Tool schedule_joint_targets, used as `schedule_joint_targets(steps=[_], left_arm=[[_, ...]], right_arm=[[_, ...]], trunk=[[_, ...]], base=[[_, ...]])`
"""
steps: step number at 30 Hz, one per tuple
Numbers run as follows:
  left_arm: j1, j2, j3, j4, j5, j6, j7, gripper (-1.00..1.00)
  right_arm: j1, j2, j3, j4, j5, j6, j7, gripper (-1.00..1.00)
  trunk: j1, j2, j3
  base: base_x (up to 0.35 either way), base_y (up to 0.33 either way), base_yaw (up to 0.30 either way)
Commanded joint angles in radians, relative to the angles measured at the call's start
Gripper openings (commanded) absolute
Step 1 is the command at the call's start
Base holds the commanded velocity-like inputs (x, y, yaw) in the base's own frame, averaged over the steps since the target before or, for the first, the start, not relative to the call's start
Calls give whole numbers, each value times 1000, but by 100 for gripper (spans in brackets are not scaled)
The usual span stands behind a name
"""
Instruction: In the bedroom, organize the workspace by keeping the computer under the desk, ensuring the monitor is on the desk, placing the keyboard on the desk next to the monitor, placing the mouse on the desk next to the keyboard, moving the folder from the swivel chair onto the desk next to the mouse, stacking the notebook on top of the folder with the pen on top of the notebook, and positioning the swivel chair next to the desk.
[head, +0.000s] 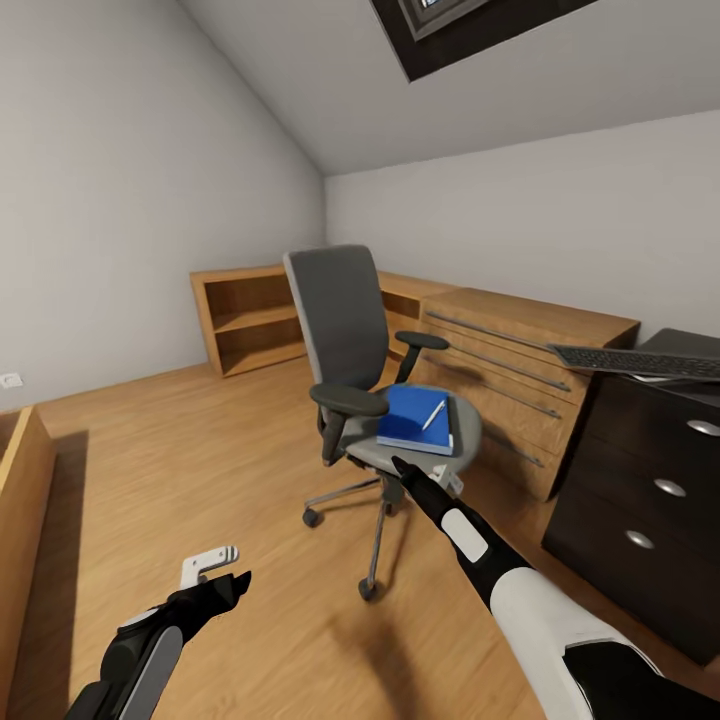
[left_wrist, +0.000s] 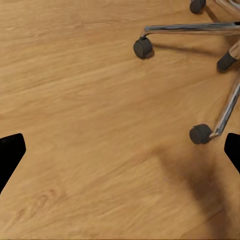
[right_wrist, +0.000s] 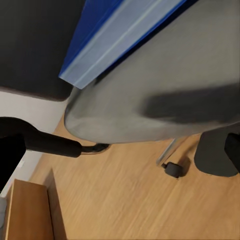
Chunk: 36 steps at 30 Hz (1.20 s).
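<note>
Swivel chair (head: 365, 400) sits mid-room on the wood floor (head: 180, 470), turned partly away, well apart from the counter (head: 650, 470) at the right edge. Blue folder (head: 415, 418) lies flat on the grey seat, white pen (head: 433, 414) lying diagonally on top of the folder. Keyboard (head: 635, 361) rests on the counter's black top, one end overhanging toward the light wooden drawer chest (head: 510, 385) beside it.

Right gripper (head: 400, 466) is stretched out to the seat's front edge, just below the folder; the right wrist view looks across the seat's top with the folder's (right_wrist: 107, 37) blue cover and white page edges close above (contact with the seat cannot be told). Its fingers show only as dark slivers at the frame sides, spread wide, nothing between them.

Left gripper (head: 232, 585) hangs low over bare floor, fingers wide apart and empty; the left wrist view shows the chair's chrome legs and black casters (left_wrist: 200, 134) nearby.
</note>
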Motion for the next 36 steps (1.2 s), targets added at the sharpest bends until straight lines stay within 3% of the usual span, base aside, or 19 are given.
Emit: schedule_joint_targets(steps=[1,36], left_arm=[[-1,1,-2,-1,11,2,10,100],[-1,1,-2,-5,11,2,8,100]], right_arm=[[-1,0,3,-1,-9,2,1,100],[0,-1,3,13,-9,2,1,100]], trunk=[[0,0,-1],[0,0,-1]], base=[[254,0,0],[316,0,0]])
